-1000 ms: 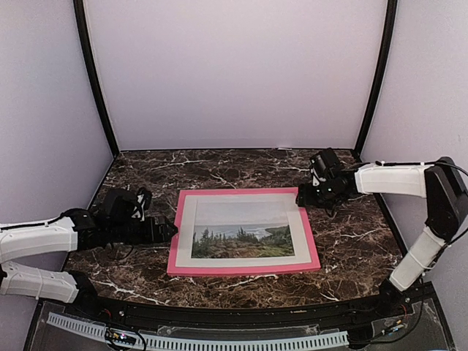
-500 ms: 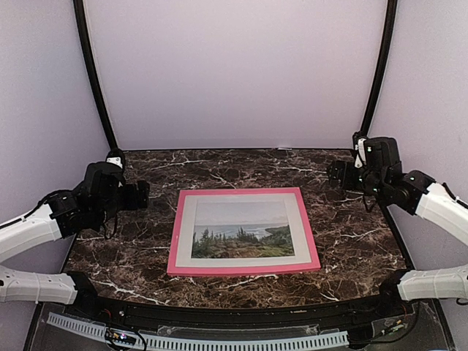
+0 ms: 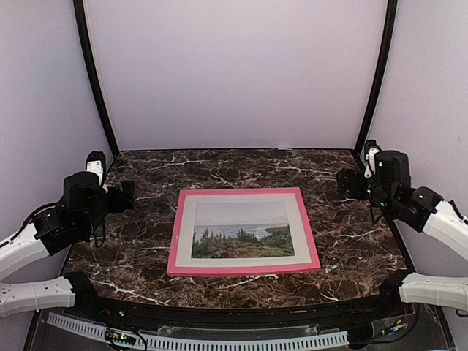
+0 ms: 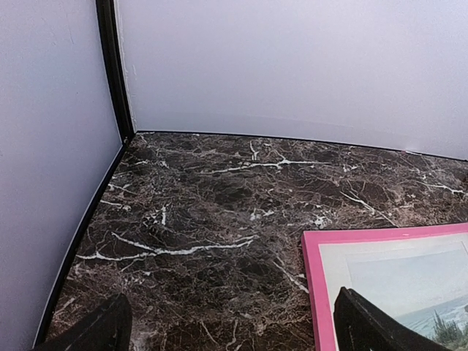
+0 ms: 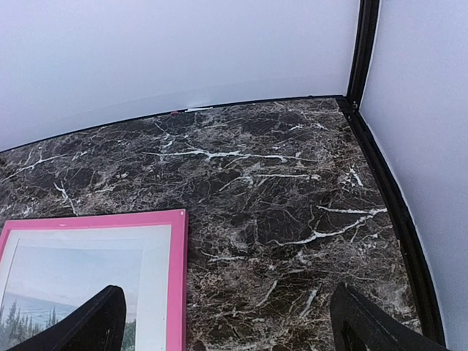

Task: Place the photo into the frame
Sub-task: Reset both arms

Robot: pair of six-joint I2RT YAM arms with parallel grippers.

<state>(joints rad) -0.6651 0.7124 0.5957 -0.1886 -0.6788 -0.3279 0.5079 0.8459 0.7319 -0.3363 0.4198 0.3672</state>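
The pink-red frame lies flat in the middle of the marble table, face up. The photo of green trees, water and pale sky sits inside it within a white mat border. The frame's far-left corner shows in the left wrist view, its far-right corner in the right wrist view. My left gripper is raised at the left, away from the frame, open and empty; it also shows in the left wrist view. My right gripper is raised at the right, open and empty; it also shows in the right wrist view.
The dark marble table is closed in by pale walls at the back and sides, with black corner posts at the back left and back right. A black curved rail runs along the near edge.
Both arms have drawn back from the frame's left and right edges and risen toward the side walls. The frame and photo have not moved.
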